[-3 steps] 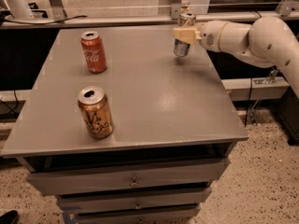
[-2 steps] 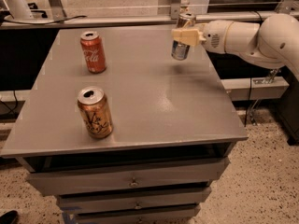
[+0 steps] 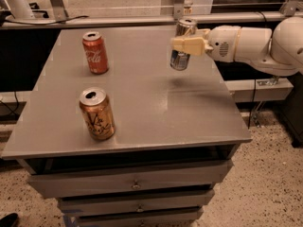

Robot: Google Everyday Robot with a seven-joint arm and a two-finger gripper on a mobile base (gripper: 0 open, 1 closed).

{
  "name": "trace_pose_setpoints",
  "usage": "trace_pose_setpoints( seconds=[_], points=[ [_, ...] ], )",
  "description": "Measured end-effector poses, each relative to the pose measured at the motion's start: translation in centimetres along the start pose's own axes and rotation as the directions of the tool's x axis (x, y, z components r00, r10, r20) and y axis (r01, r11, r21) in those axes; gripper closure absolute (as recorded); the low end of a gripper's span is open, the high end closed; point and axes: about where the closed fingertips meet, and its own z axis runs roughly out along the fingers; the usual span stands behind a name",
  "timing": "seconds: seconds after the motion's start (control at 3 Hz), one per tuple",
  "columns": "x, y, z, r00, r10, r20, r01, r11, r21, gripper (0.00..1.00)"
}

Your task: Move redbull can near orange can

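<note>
Jaws of the gripper clamp the slim silver-blue redbull can clear of the surface near its far-right corner, for carrying to the copper-orange can.

The claw has lifted the redbull can above the table's far right.

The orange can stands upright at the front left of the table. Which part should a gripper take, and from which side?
Grip the orange can at mid-height across its wall, coming level from the right of the view: it stands upright with bare table on that side. The gripper is at the far right, above the table, shut on the redbull can.
</note>
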Motion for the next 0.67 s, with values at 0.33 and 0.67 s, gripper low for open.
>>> trace_pose_setpoints(
  seconds=[0.33,0.67],
  points=[
    [1.1,2.1,0.0,0.999,-0.029,-0.025,0.027,0.9982,-0.053,1.0],
    [2.4,6.3,-0.7,0.997,-0.071,-0.041,0.065,0.9896,-0.128,1.0]
  ],
)
